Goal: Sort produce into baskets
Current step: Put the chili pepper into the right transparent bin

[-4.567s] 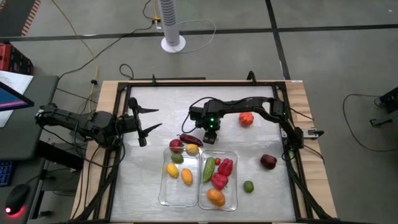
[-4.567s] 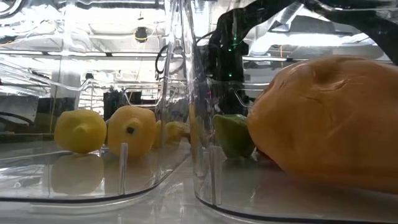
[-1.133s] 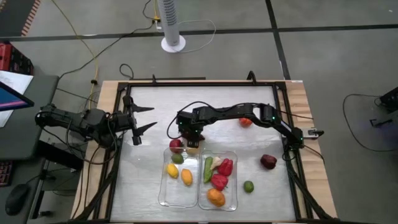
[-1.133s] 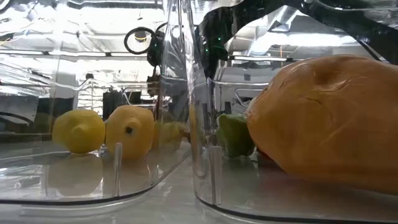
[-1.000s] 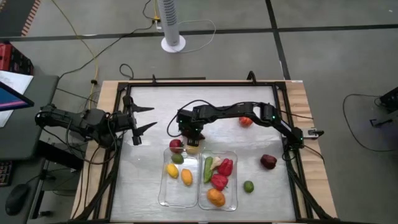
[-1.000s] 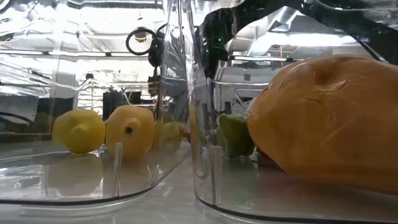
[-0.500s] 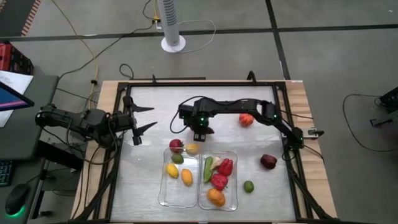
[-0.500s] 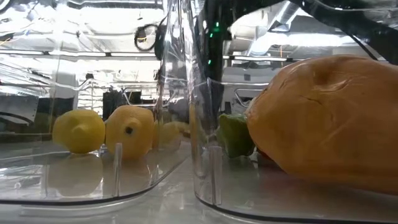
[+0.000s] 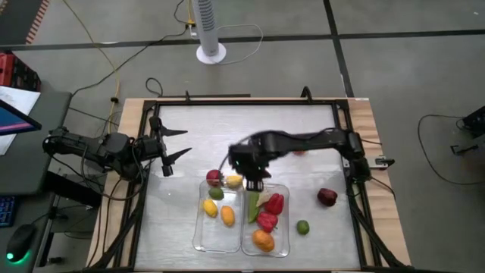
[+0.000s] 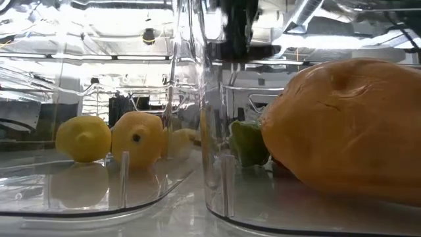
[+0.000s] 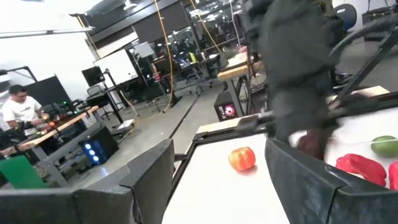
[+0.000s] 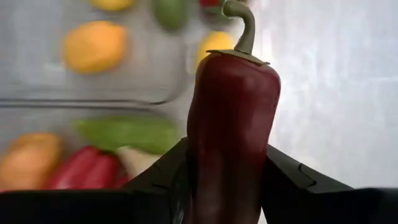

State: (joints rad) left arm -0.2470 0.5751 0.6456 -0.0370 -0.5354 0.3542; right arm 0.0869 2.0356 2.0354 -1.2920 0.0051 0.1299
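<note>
My right gripper [image 9: 255, 173] hangs over the far rim of the right clear basket [image 9: 284, 241], shut on a dark maroon chili pepper [image 12: 231, 118] with a green stem. The left clear basket [image 9: 198, 235] holds yellow, orange and green pieces. A red fruit [image 9: 214, 177] and a yellow one [image 9: 233, 180] lie at its far end. The right basket holds a green pepper [image 9: 252, 206], red peppers [image 9: 273, 203] and an orange fruit [image 9: 263, 240]. My left gripper [image 9: 173, 144] is open and empty at the table's left side. My right gripper pinches the maroon pepper's body on its two sides [image 12: 199, 168] between its two fingers [image 12: 287, 180]. The fingers point down from above and lie along the pepper. The stem end [image 12: 244, 25] sticks out past the fingertips. The pepper is lifted clear above the baskets.
A maroon piece [image 9: 327, 197] and a green lime [image 9: 303, 227] lie loose on the table right of the baskets. An orange-red tomato [image 11: 242, 158] lies farther back, partly behind the right arm in the high view. A black frame [image 9: 227, 102] rims the table.
My right gripper, shut on the maroon pepper, has risen from the far end of the left basket. It has carried the pepper clear of the table, toward the table's right edge and then toward its near edge, to the right basket's far rim.
</note>
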